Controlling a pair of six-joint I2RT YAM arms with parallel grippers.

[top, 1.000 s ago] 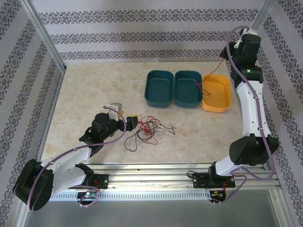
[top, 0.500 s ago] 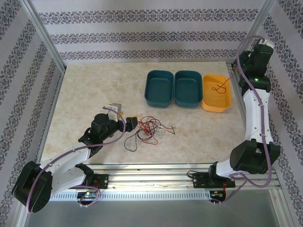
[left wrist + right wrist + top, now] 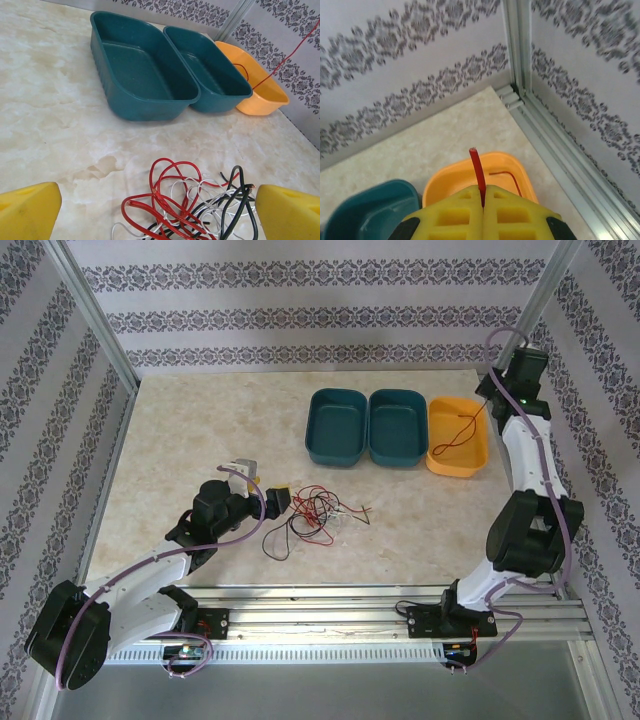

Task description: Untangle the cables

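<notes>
Now my right claw, clenched on one red cable, has moved so that the strand trails into the orange bin just below it, meaning one separation is nearly complete, while the remaining cables lie just ahead of my released left claw.

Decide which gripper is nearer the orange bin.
Right. The right gripper hangs by the orange bin, pinching a red cable trailing into it; the left gripper is far off, at the tangle.
</notes>
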